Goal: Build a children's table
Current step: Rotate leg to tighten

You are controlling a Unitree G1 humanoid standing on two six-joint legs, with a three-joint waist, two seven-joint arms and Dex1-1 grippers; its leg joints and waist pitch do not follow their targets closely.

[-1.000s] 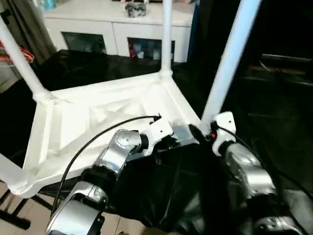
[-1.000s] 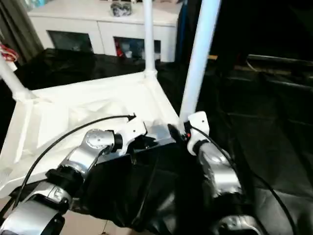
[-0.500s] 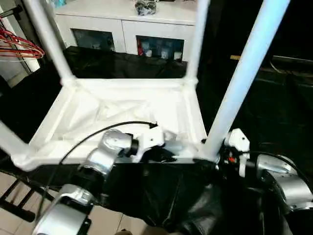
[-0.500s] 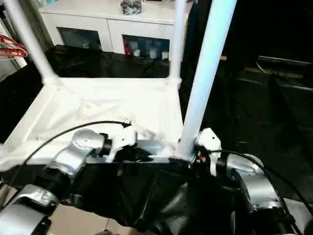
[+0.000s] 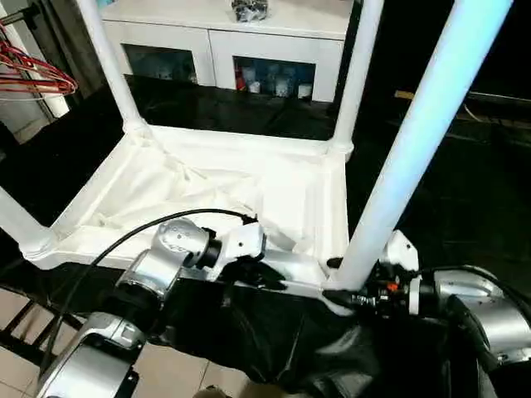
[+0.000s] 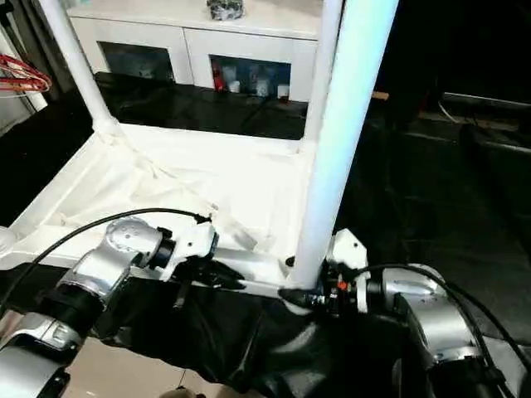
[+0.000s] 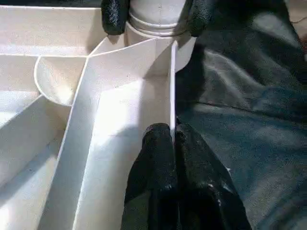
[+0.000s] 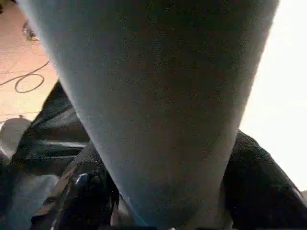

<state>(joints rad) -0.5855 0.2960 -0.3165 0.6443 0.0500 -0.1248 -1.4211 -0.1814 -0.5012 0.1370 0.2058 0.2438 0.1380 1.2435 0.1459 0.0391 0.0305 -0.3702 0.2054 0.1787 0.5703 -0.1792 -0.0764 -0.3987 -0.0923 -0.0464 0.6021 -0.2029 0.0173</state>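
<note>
The children's table top (image 5: 207, 182) lies upside down on a black cloth, ribbed underside up. Its legs stand upright in the corner sockets: far left (image 5: 108, 66), far right (image 5: 361, 75), near left (image 5: 12, 220), near right (image 5: 415, 141). My left gripper (image 5: 270, 278) is shut on the thin near rim wall (image 7: 171, 96), pinching it between its fingertips. My right gripper (image 5: 340, 290) reaches in from the right at the foot of the near right leg (image 8: 158, 96). Its black fingers (image 7: 115, 14) press on either side of the leg's base (image 7: 158, 14).
A white cabinet with glass doors (image 5: 224, 50) stands behind the table. Red hangers (image 5: 33, 75) hang at the far left. The black cloth (image 5: 274, 348) drapes over the near edge, with tiled floor (image 5: 17, 365) below at the left.
The view has shifted. My right gripper has swung round to the right side of the near right leg's base and its fingers have closed in on it. The left gripper still pinches the rim.
</note>
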